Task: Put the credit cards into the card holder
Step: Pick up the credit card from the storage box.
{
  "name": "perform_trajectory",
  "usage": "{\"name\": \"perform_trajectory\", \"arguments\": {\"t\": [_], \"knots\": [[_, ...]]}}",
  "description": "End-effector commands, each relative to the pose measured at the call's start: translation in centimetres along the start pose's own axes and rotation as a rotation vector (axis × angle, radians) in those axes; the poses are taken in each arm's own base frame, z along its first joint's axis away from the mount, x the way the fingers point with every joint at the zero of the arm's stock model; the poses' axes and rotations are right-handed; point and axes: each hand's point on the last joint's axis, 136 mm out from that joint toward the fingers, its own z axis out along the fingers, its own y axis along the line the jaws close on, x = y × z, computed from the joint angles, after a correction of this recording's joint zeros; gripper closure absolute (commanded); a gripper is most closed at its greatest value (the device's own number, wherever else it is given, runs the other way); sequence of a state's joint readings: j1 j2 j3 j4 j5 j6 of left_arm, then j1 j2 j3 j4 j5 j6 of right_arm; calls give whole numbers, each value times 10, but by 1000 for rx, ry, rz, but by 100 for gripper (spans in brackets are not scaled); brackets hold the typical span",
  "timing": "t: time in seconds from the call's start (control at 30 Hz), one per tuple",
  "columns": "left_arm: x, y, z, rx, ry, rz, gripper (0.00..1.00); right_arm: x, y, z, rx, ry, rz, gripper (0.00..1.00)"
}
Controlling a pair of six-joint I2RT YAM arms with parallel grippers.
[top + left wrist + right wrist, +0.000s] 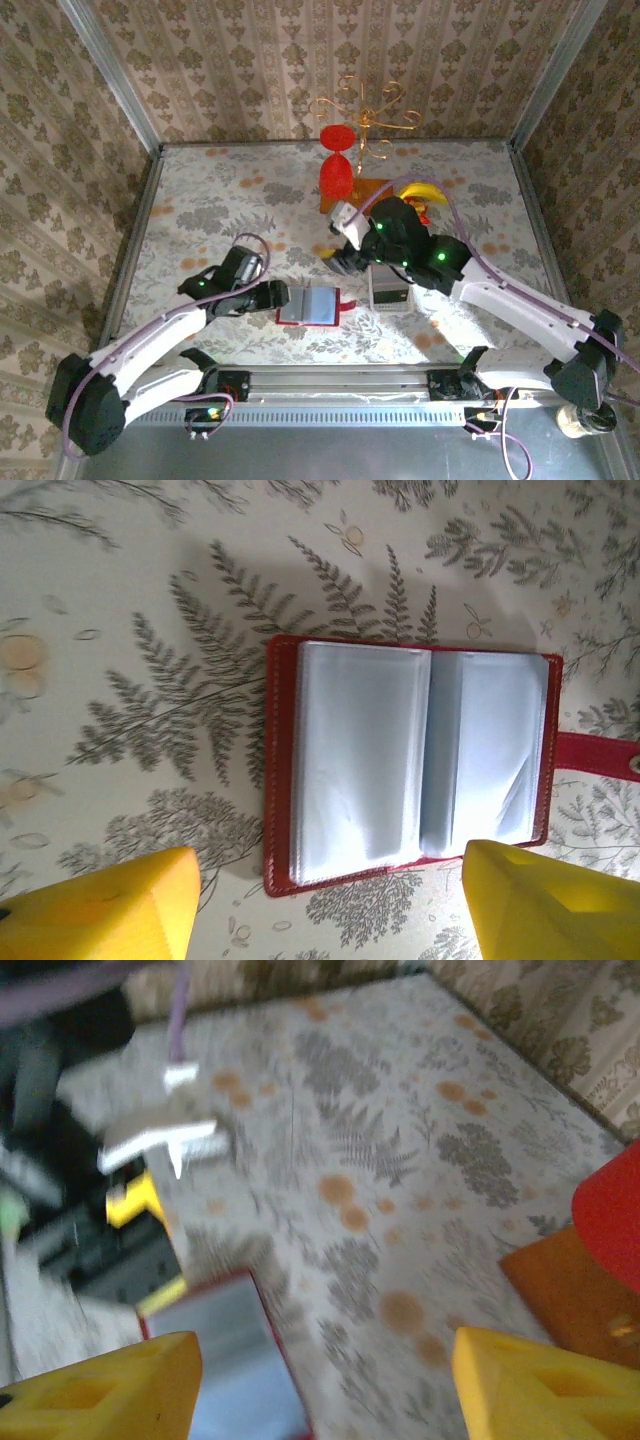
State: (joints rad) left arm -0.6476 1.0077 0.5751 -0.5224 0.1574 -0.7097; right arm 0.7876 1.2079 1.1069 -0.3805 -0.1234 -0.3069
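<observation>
Locate the card holder [308, 305] lying open on the desk [200, 210], just left of the credit cards [390, 292]. Read left claw [330, 880] and right claw [325, 1360] as spread wide, holding nothing. Judged step: card pickup; next, close on one card's edge only.

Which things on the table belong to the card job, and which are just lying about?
For the job:
card holder, lying open
credit cards, in a row beside it, under the right arm

Lying about:
red glass
wooden board
gold wire stand
</observation>
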Motion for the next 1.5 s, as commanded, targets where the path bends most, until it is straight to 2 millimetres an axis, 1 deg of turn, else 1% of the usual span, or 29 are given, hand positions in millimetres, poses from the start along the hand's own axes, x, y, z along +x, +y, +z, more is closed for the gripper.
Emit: {"name": "perform_trajectory", "arguments": {"t": [0.0,0.07,0.13,0.2,0.27,0.4,0.6,0.7,0.8,0.87,0.93,1.1,1.23,1.3,1.47], "knots": [[-1,-2,17,0,-3,32,30,92,11,-9,-149,338,-348,30],[1,0,24,-10,10,37,30,122,2,-12,-148,461,-378,26],[2,1,29,-21,14,55,30,156,-7,-13,-149,597,-439,24],[4,0,32,-19,17,78,30,176,-12,-12,-151,648,-488,21],[6,0,35,-19,19,82,29,185,-18,-7,-132,642,-521,18],[11,2,39,-24,20,63,29,195,-21,0,-139,630,-570,15],[13,7,42,-30,0,28,29,204,-22,3,-164,618,-530,14],[14,3,46,-6,0,20,29,215,-21,0,-193,661,-522,14],[18,-2,51,-3,22,30,30,222,-16,1,-215,660,-516,14],[22,-5,53,-3,38,39,30,224,-16,3,-209,646,-528,14],[26,-7,54,-2,41,36,35,225,-17,7,-199,642,-539,14],[35,-11,58,-9,55,28,36,230,-19,12,-194,648,-548,14],[38,-22,59,21,56,36,36,236,-19,18,-193,647,-562,14],[38,-24,59,23,58,33,36,233,-22,22,-172,627,-571,14],[37,-16,52,-19,40,37,36,236,-22,26,-154,605,-608,14]]}}
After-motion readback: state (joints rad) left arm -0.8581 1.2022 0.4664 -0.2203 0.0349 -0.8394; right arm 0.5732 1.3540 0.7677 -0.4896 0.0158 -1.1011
